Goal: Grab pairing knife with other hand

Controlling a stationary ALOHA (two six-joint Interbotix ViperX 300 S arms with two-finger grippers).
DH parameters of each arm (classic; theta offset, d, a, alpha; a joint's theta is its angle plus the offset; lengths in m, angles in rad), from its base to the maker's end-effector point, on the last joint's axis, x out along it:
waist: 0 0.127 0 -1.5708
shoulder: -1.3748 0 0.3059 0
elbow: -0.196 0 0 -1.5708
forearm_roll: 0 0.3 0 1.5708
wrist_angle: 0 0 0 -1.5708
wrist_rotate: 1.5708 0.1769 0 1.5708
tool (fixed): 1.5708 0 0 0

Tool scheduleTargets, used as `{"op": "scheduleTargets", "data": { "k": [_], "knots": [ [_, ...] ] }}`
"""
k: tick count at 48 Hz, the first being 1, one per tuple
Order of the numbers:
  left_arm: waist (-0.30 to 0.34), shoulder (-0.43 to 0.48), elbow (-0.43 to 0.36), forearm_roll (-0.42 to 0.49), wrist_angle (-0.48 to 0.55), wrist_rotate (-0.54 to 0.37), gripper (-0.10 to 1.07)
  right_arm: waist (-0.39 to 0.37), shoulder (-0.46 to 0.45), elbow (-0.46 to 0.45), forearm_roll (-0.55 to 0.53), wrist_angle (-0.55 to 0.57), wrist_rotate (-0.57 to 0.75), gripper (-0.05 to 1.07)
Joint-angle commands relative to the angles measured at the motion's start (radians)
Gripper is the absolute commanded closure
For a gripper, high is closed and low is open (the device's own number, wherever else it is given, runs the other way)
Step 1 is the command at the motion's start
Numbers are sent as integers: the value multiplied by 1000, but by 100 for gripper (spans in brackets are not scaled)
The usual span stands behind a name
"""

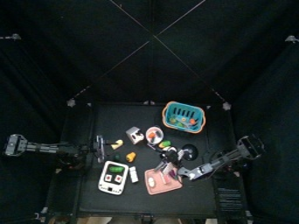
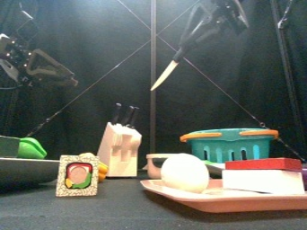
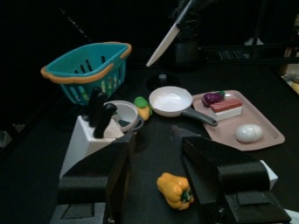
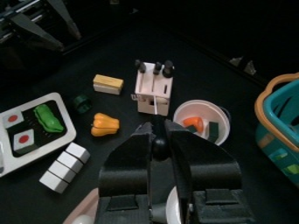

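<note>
Knife (image 2: 167,74) first: it hangs high in the air with its blade tilted down. The right gripper (image 2: 214,20) holds it by the handle, up near the top of the front view. In the right wrist view the two jaws are pressed close together on the knife's handle. The left wrist view shows the knife too, high above the table and well apart from everything on it.

Lots of open air lies under the knife. The table (image 1: 82,131) is crowded in its middle and right part. Its left side and back edge have more bare room.

The left gripper (image 3: 158,171) has its jaws wide apart and holds nothing. It hangs low over the table, near a small orange pepper (image 3: 174,189). In the front view the left arm (image 2: 30,63) is up at the left side, well apart from the knife.

The left wrist view shows a white knife block (image 3: 96,136) with dark handles sticking out. A white pan (image 3: 172,101) sits beside it. A teal basket (image 3: 86,66) stands farther back. A pink tray (image 3: 251,133) holds a white egg and a block with a red top.

The right wrist view shows what the other does not: a tray with green food (image 4: 33,125), an orange block (image 4: 107,84) and white cubes (image 4: 63,166).

The front view shows the patterned end of a white food roll standing near the front edge.
</note>
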State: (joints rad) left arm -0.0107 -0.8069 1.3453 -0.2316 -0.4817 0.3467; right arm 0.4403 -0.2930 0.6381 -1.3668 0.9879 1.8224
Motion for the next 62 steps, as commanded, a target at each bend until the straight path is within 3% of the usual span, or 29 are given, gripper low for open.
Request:
{"op": "scheduleTargets", "data": {
  "k": [1, 12, 24, 31, 42, 62],
  "knots": [
    [-23, 8, -34, 6, -9, 0, 19, -3, -60, 54, -61, -91, 18, 63],
    [-98, 58, -44, -15, -20, -2, 19, -35, -67, 140, -183, -310, -5, 64],
    [-216, 146, -97, -37, -112, 0, 19, -40, -101, 170, -377, -347, 3, 64],
    [-221, 213, -120, -40, -173, 0, 19, -41, -117, 178, -436, -353, 29, 64],
    [-221, 337, -140, -41, -256, 0, 19, -77, -133, 222, -443, -353, 152, 64],
    [-221, 477, -196, -40, -268, 0, 19, -172, -129, 261, -503, -373, 385, 64]
  ]
}}
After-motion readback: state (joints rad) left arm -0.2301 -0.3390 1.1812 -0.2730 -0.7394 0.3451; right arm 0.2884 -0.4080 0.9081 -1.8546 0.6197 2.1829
